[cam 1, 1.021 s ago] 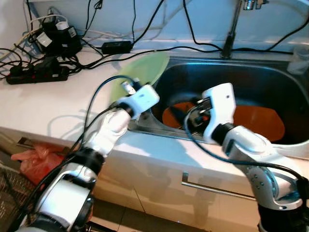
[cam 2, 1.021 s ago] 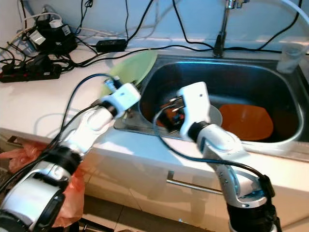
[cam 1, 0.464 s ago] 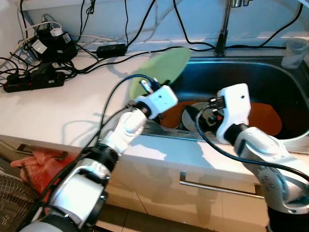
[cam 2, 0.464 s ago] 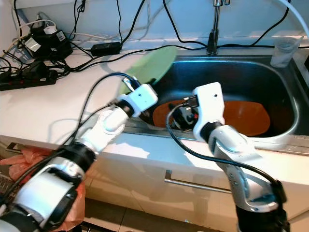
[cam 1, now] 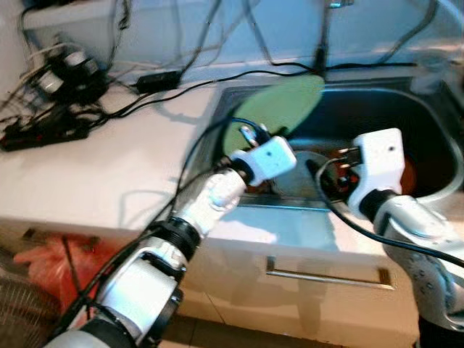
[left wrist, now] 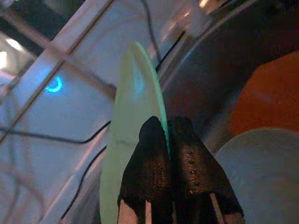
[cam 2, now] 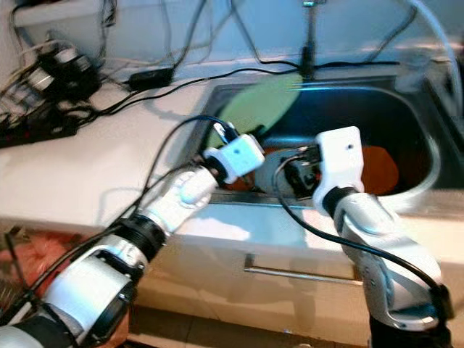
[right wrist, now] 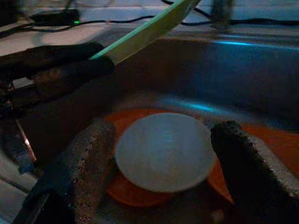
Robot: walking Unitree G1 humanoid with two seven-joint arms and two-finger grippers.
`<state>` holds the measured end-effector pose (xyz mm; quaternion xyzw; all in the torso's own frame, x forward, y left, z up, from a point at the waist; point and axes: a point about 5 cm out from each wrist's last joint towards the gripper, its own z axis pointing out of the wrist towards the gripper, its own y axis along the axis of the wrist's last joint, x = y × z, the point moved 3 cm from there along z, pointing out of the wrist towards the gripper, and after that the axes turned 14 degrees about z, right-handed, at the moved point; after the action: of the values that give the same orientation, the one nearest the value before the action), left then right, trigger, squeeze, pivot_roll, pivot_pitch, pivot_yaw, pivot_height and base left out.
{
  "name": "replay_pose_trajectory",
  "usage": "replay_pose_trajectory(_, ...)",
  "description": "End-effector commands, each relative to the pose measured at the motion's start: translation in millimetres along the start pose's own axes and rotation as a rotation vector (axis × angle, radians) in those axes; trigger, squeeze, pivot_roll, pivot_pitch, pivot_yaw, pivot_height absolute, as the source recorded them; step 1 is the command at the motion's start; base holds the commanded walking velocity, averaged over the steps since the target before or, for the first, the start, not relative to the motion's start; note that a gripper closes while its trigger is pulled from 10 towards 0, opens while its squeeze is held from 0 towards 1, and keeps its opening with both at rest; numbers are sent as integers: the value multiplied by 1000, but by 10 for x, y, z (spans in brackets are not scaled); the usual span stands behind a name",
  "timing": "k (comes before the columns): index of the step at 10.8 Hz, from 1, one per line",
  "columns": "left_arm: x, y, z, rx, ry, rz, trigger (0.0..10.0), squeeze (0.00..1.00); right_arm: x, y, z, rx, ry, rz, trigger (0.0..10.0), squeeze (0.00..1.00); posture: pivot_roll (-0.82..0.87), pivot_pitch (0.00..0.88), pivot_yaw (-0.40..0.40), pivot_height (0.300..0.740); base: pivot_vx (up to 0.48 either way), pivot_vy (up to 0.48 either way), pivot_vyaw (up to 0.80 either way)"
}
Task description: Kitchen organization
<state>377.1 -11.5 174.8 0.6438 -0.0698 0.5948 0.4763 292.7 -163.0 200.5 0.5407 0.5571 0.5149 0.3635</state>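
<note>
My left gripper (left wrist: 167, 135) jaws pinching the pale green plate (cam 1: 279, 110) tilted over the sink (cam 1: 406, 109) rim, my right gripper (right wrist: 163, 154) jaws spread above a white plate (right wrist: 164, 150) on orange plates (right wrist: 140, 191) in the basin.

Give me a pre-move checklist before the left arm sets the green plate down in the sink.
1. Left gripper shut on the green plate rim: ok.
2. Green plate held clear above the sink, tilted: ok.
3. Right gripper open, fingers either side of the white plate, not touching: ok.
4. Landing spot free: not ok, white plate and orange plates already lie on the sink floor.
5. Cable clear of the plate's path: cannot tell, head views blurred.
</note>
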Motion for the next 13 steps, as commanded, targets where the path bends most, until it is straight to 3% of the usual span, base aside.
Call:
replay_pose_trajectory(1, 134, 53, 42, -30, 40, 25, 0, 0, -2, 13, -44, -5, -14, -6, 10000, 0, -376, 0, 212, 740, 0, 0, 0)
replay_pose_trajectory(4, 6, 40, 93, 25, 27, -57, 0, 0, -26, 52, -141, 0, -35, -12, 10000, 0, -415, 0, 184, 740, 0, 0, 0)
replay_pose_trajectory(8, -64, -113, 42, 121, 43, -132, 0, 0, 130, 80, -174, 19, 33, -1, 10000, 0, -405, 0, 125, 740, 0, 0, 0)
replay_pose_trajectory(13, 50, -410, -48, 278, 88, -261, 0, 0, 307, 95, 3, 35, 97, 18, 10000, 0, -375, 0, 105, 740, 0, 0, 0)
